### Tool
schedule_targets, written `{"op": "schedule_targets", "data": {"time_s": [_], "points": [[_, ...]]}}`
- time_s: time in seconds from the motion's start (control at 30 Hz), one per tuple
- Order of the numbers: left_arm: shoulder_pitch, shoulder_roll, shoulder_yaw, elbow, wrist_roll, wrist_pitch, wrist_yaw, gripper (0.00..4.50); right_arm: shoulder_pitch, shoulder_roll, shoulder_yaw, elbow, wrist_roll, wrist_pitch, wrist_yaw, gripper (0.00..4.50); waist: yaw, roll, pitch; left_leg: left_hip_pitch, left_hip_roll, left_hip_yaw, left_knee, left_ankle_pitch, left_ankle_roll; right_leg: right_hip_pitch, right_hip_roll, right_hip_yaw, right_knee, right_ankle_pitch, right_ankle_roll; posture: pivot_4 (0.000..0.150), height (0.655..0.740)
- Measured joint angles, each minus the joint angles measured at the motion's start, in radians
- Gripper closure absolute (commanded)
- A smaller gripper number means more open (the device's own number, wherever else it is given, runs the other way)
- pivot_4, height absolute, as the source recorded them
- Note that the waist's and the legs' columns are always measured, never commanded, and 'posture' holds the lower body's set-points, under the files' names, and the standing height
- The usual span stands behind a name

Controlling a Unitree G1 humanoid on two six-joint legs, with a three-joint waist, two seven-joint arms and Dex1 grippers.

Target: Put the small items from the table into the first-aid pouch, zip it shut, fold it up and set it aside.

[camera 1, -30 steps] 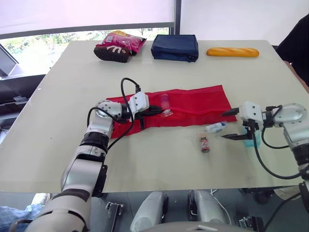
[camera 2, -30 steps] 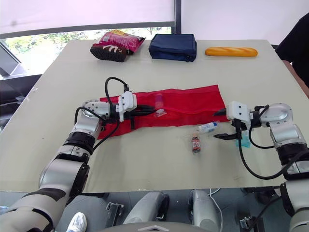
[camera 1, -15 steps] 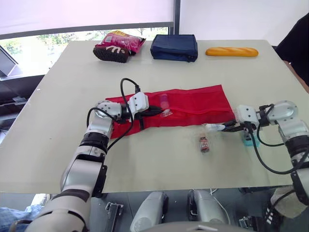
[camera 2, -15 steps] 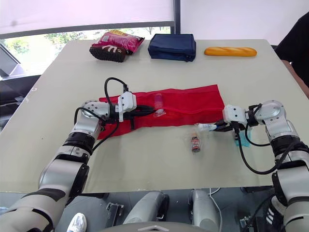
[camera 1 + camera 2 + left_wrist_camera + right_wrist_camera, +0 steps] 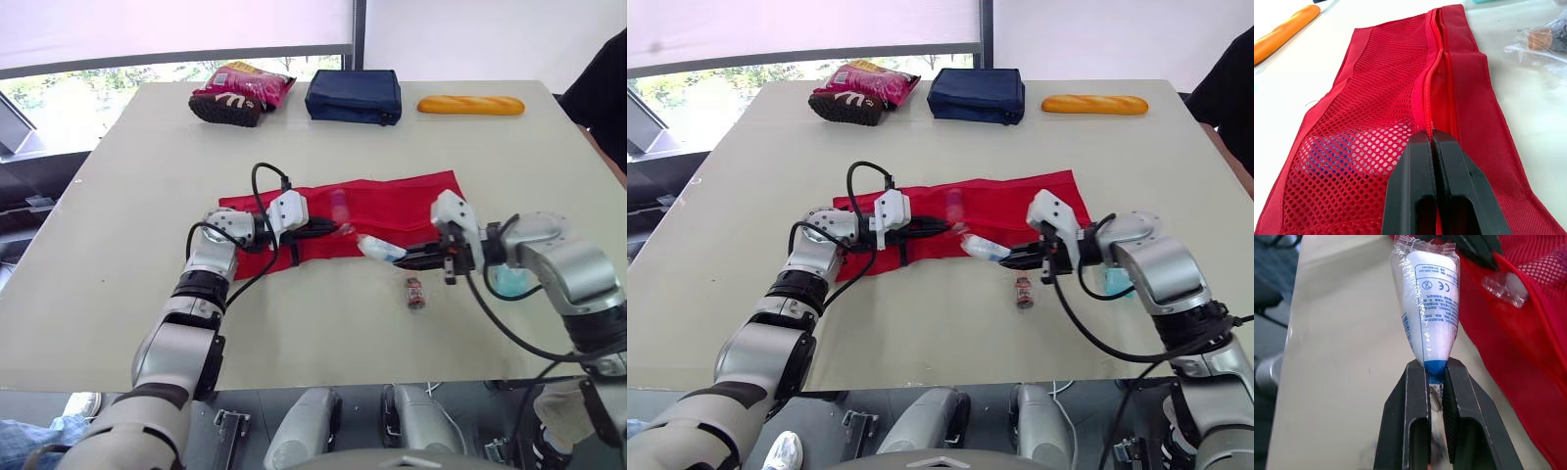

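Your right claw point(image 5: 1435, 382) pinched the wrapped white tube point(image 5: 1430, 313) by its blue tip, crimped end toward the red mesh pouch point(image 5: 1376, 98) your left claw point(image 5: 1431, 138) clamped.

Left arm point(image 5: 193, 294) and right arm point(image 5: 573, 277): rounded silver-grey shell segments with black bands at the joints. Each wrist carries a white box-shaped housing point(image 5: 287, 208), fed by a looping black cable point(image 5: 257, 183). Left tool point(image 5: 330, 230) and right tool point(image 5: 406, 257): two matte black, tapering fingers point(image 5: 1413, 191) each.
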Motion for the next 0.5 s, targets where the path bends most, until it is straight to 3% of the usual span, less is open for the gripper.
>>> {"op": "schedule_targets", "data": {"time_s": [0.3,0.5], "points": [[0.001,-0.029,0.014,-0.027,-0.018,0.012,0.0,4.5,-0.059,0.059,0.094,0.033,-0.049,0.273,-0.252,4.47,-0.002,0.0,0.0,0.0,0.0,0.0,0.0,0.0,0.0,-0.001,0.0,0.0,0.0,0.0,0.0,0.15,0.7395],[0.002,-0.063,0.011,-0.04,-0.018,0.026,0.013,4.5,-0.086,0.238,0.018,0.073,-0.056,0.368,-0.463,4.47,-0.005,0.0,0.0,0.0,0.0,0.0,0.0,0.0,0.0,-0.001,0.0,0.0,0.001,0.0,0.0,0.15,0.7395]]}}
